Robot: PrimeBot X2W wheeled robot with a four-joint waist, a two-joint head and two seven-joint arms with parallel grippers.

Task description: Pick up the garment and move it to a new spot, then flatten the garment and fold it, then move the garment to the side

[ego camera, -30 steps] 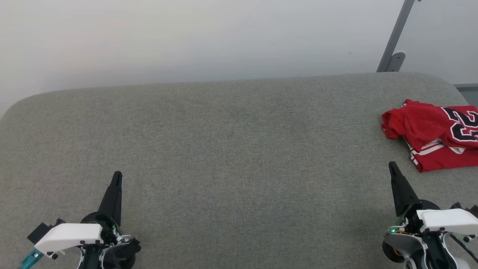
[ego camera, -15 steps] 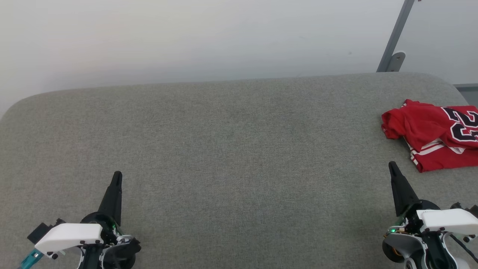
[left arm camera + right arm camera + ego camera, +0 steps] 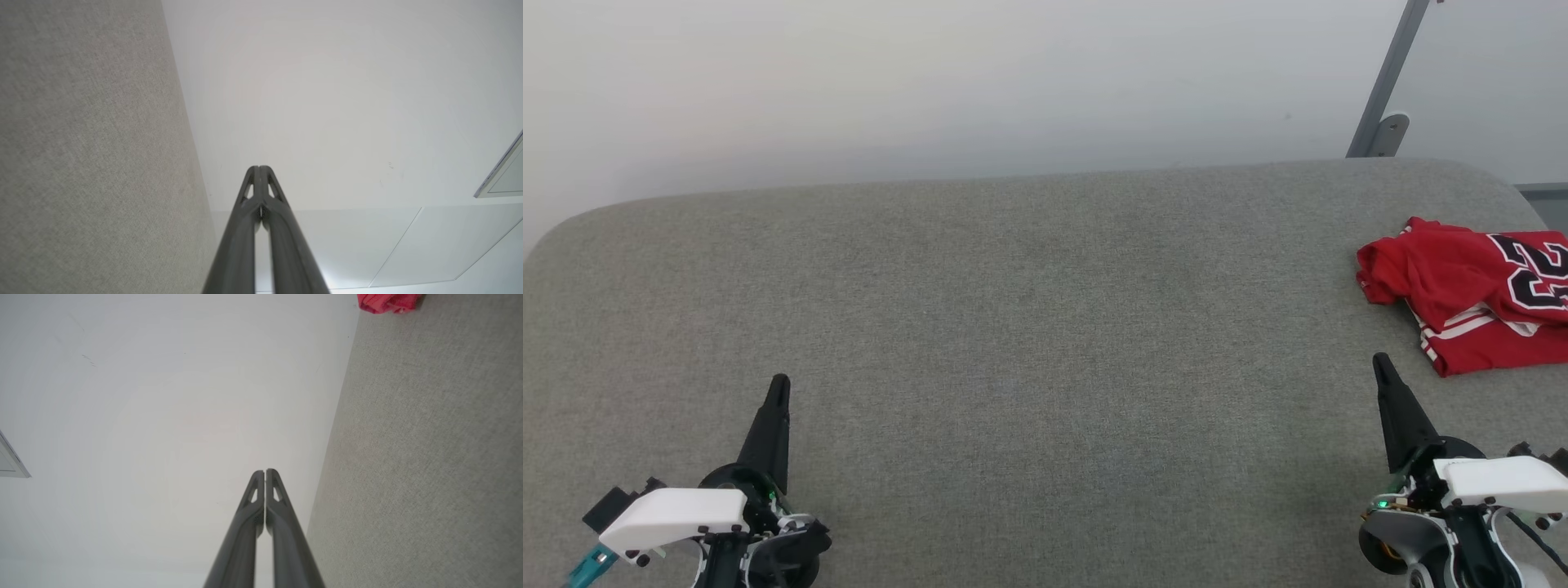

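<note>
Head view, read left to right, all places referred to the grey fabric surface (image 3: pixel 1045 327).

- Left gripper (image 3: pixel 778 382): over the near left part of the surface, at the lower left of the view. Tip points toward the far edge. Its white wrist housing (image 3: pixel 674 513) sits at the near edge.
- Left wrist view: the two dark fingers (image 3: pixel 241 228) are pressed together along their length, with a thin slit low down. Clenched, nothing between them.
- Middle of the surface: plain grey weave. The far edge is rounded at both corners and runs along a pale wall (image 3: pixel 931 82).
- Right gripper (image 3: pixel 1380 361): over the near right part of the surface, tip toward the far edge and leaning slightly left. Just short of the garment's near hem; apart from it, no contact.
- Right wrist view: the fingers (image 3: pixel 245 535) meet at the tips. Clenched, empty. A scrap of red cloth shows at the top edge of that view, lying on the surface ahead of the tips.
- Garment (image 3: pixel 1462 286): lying on the far right part of the surface, near its right corner, cut off by the right edge of the view. Red, loosely folded or bunched, with a rumpled lump at its left end. Black white-outlined numerals face up on its right part; red-and-white stripe trim runs down the left edge of the lower layer. Neither gripper touches it.
- Beyond the far right corner of the surface: a slanted grey metal post (image 3: pixel 1390 69) with a rounded bracket at its foot.
</note>
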